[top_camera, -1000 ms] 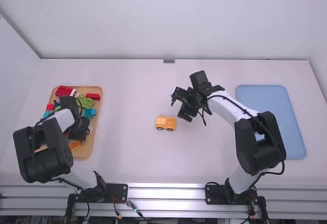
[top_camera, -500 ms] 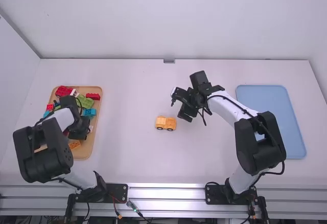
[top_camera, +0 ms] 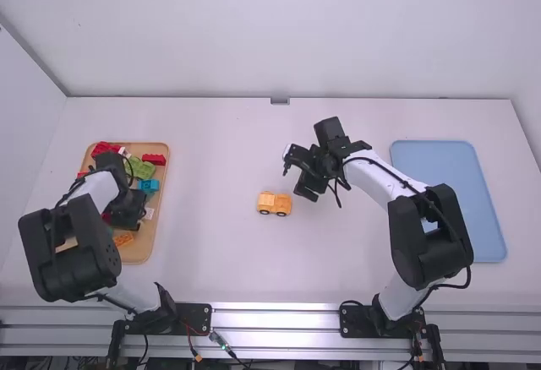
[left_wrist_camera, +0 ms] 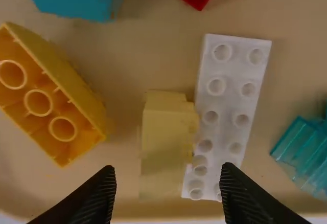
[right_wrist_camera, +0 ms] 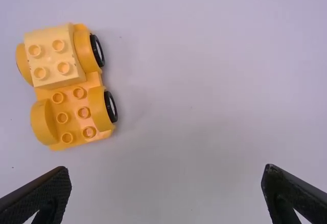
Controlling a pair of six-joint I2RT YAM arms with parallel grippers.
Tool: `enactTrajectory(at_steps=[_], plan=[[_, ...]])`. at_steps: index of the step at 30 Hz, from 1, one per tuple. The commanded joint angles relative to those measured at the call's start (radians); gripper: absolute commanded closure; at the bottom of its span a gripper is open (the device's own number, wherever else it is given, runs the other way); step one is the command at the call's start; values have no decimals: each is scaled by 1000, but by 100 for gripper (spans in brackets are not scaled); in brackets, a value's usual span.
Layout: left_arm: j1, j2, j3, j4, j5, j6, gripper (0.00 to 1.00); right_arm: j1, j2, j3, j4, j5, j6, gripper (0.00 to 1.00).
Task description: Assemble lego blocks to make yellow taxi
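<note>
The step in hand looks like picking the next piece: the left gripper [left_wrist_camera: 168, 173], its fingers parted and grasping nothing, is over the tray [top_camera: 154, 235], with a pale yellow block [left_wrist_camera: 166, 142] in line with its gap, right beside a white brick [left_wrist_camera: 230, 91]. The next move likely calls for lowering squarely and closing on that block without catching the brick, then carrying it to the part-built yellow car [right_wrist_camera: 71, 114], near the right gripper [right_wrist_camera: 167, 172], which is spread and empty. No lettering can be read on either.
</note>
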Motion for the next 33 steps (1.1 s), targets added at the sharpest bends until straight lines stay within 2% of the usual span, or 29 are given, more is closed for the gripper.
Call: enactTrajectory(at_steps=[1,11,15,33], plan=[[4,5,2,-16,-52,4,43,5,-16,14,-3,-7,3,1],[3,6,-17,-33,-74,10,42,5,-16,14,-2,-10,3,1],[3,6,-34,10,-39,66,42,5,-16,14,-2,-9,3,1],[4,6,-100,75,-43,56,43,5,-16,14,0,-9,3,1]])
